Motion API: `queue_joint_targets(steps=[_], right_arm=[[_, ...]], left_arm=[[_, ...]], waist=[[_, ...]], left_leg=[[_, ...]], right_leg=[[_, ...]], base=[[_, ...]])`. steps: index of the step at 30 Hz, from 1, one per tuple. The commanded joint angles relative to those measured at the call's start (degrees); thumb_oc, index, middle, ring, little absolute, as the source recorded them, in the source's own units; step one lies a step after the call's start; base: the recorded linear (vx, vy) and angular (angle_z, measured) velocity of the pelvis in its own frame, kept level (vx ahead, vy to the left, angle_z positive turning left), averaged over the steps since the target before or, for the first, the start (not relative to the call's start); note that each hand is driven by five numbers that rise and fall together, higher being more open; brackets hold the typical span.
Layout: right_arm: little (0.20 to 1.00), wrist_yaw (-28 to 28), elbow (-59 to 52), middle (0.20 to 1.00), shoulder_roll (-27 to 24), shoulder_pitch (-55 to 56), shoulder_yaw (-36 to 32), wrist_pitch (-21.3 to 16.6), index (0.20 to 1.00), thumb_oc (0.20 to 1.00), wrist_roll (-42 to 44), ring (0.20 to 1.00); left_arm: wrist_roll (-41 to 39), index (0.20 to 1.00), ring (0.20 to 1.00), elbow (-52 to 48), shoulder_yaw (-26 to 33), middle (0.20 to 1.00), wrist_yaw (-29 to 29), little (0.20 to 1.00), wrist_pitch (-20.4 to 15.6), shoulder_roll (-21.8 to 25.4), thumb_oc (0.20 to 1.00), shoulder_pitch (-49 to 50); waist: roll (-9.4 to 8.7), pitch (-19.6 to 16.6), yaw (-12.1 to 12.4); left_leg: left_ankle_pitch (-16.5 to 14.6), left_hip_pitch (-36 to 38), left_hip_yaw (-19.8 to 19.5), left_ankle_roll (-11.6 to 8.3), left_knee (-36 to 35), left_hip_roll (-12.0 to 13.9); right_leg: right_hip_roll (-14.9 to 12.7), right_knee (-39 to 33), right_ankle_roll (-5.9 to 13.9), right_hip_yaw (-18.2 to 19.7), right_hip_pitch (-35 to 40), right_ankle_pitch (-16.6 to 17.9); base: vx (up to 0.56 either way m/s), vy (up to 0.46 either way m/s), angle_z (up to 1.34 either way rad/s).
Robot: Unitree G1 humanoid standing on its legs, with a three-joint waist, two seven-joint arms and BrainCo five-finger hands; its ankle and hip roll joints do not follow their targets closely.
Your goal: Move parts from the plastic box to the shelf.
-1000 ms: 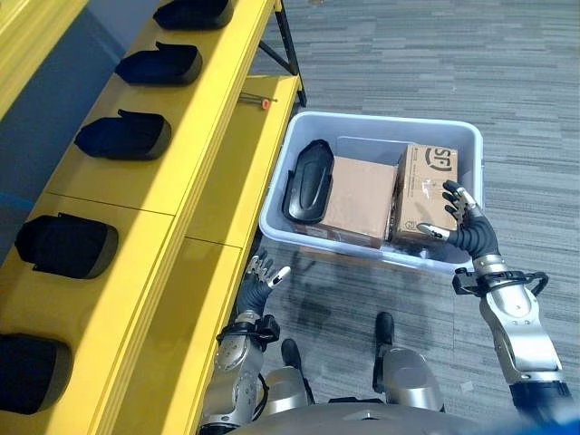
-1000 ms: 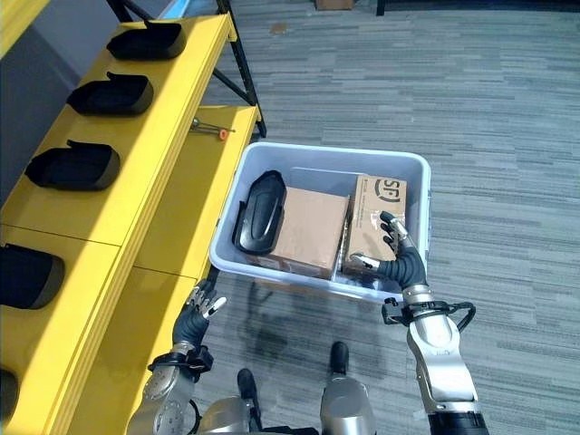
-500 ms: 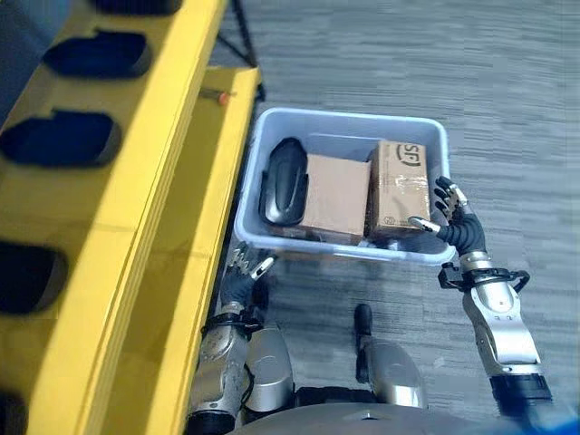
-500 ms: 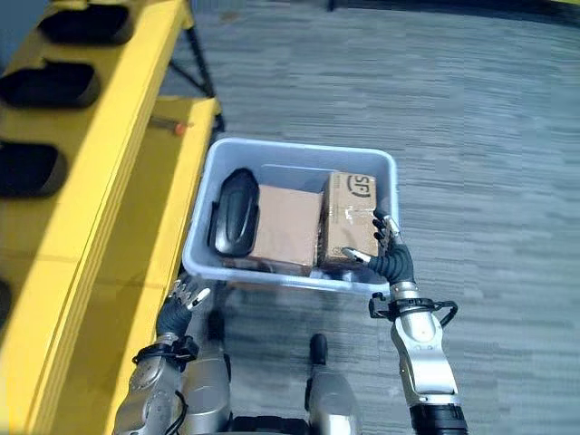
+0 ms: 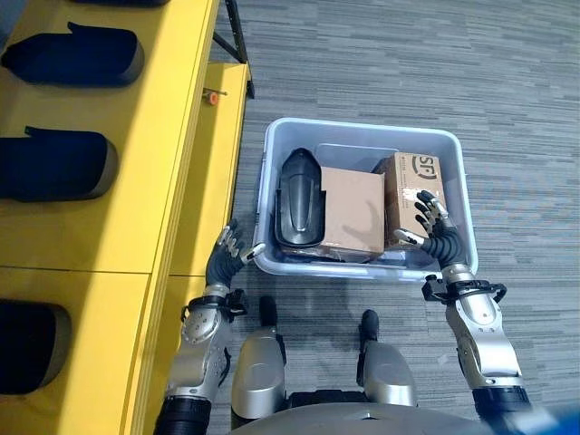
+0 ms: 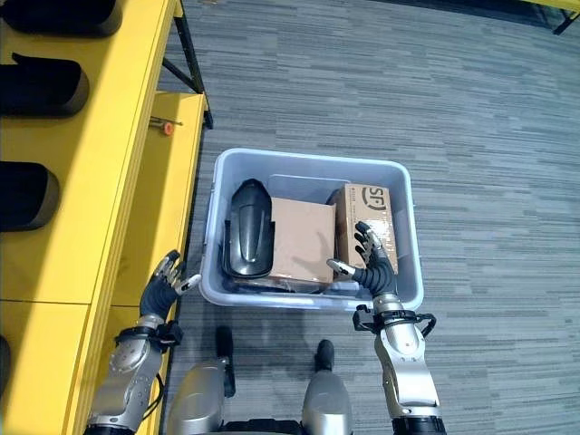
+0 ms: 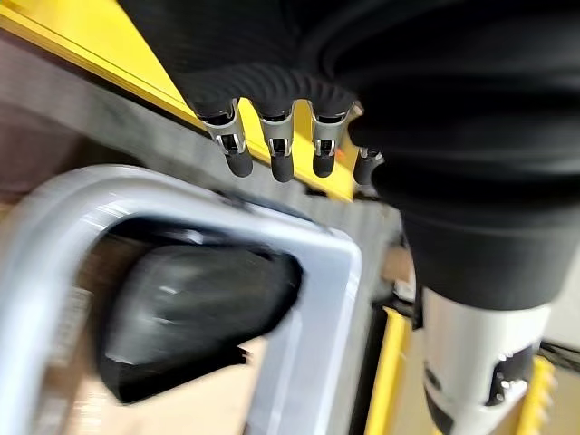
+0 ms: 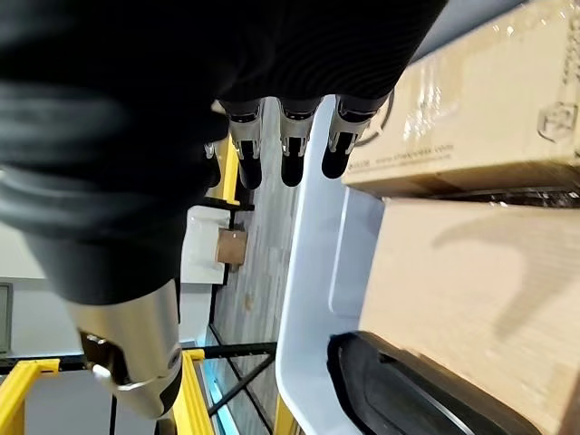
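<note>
The yellow shelf (image 5: 172,136) runs along my left, dark parts (image 5: 59,163) lying on its top level; my left hand (image 5: 224,258) hangs between the shelf's lower board and the near left corner of the plastic box (image 5: 362,270), fingers loose and apart, holding nothing; inside the box lie a black part (image 5: 299,199), then a brown carton (image 5: 352,208), then a printed carton (image 5: 415,186); my right hand (image 6: 370,260) reaches over the box's near rim, fingers spread open by the printed carton.
</note>
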Motion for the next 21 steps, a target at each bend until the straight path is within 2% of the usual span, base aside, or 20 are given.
queue_joint_targets(steps=[1, 9, 16, 21], right_arm=[[1.000, -0.8, -5.1, 1.000, -2.2, -1.1, -0.8, -3.1, 1.000, 1.000, 0.3, 1.000], [1.000, -3.1, -6.7, 1.000, -3.0, -5.2, 0.0, -3.8, 1.000, 1.000, -0.8, 1.000], [1.000, -4.6, -7.3, 1.000, -4.4, -6.8, 1.6, -4.2, 1.000, 1.000, -1.2, 1.000], [1.000, -5.7, -7.1, 1.000, -5.4, -7.6, 2.3, -4.5, 1.000, 1.000, -1.7, 1.000]], left_arm=[[3.8, 1.000, 1.000, -5.9, -0.9, 1.000, 1.4, 1.000, -4.1, -1.3, 1.000, -3.7], [8.6, 1.000, 1.000, -0.2, -5.1, 1.000, 6.1, 1.000, -5.5, 1.0, 1.000, -21.7], [10.1, 1.000, 1.000, 8.8, -5.1, 1.000, 10.1, 1.000, -6.1, 2.5, 1.000, -30.5], [9.6, 1.000, 1.000, 16.4, -2.4, 1.000, 14.5, 1.000, -6.5, 4.8, 1.000, -34.8]], waist=[[3.86, -2.6, -1.8], [2.73, 2.3, -4.6], [2.14, 2.3, -6.4], [1.59, 2.3, -7.4]], left_leg=[[5.0, 3.8, -1.9, -4.94, -3.1, 5.5], [5.3, 3.5, -1.9, -5.30, -5.0, 5.7], [5.4, 0.2, -1.7, -5.45, -6.7, 5.9], [5.6, -2.0, -1.3, -5.58, -8.4, 6.0]], right_leg=[[1.2, -3.0, 0.40, -2.4, -0.7, -1.8], [1.7, -2.7, 0.57, -2.7, -4.0, -1.3], [2.1, -2.6, 0.74, -2.8, -9.1, -0.9], [2.4, -2.5, 0.96, -2.9, -12.7, -0.6]], base=[[-0.01, -0.001, -0.13], [-0.04, -0.037, -0.14], [-0.02, -0.042, -0.09], [-0.01, -0.040, -0.07]])
